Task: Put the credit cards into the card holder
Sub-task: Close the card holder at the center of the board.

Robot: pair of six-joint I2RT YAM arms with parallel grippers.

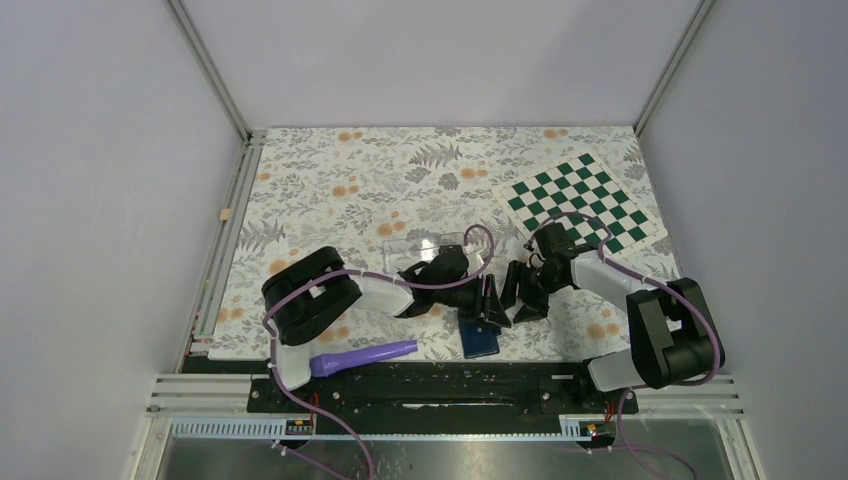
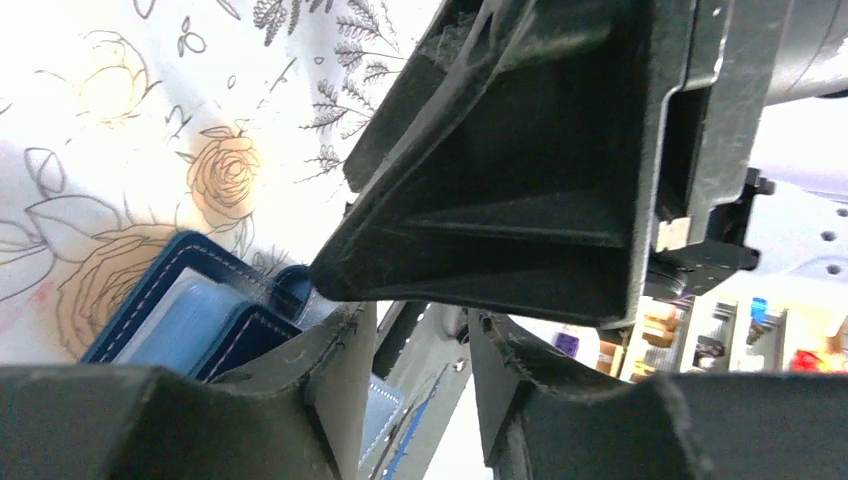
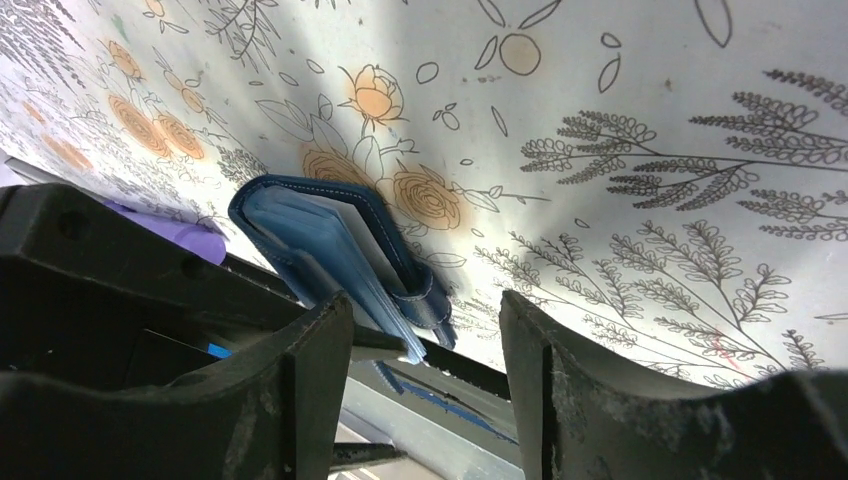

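Both pincers hang close together over the near edge of the cloth. The left gripper (image 1: 490, 300) has its jaws apart, one finger against the card holder's flap and nothing between the pads. The right gripper (image 1: 527, 293) stands wider, released and empty.

The card holder (image 1: 479, 339), navy with a lighter blue inside, lies part-open at 6 o'clock on the cloth, just below both grippers. None of the credit cards shows loose anywhere. Pale sleeves show inside the holder, but whether dark cards sit among them I cannot tell, so the filling may be largely done or barely begun.

The floral cloth (image 1: 330, 190) carries a green checkerboard (image 1: 585, 205) at 2 o'clock, a clear plastic box (image 1: 420, 243) near centre and a purple tool (image 1: 365, 357) at 7 o'clock. Plain grey walls (image 1: 100, 200) close the booth.
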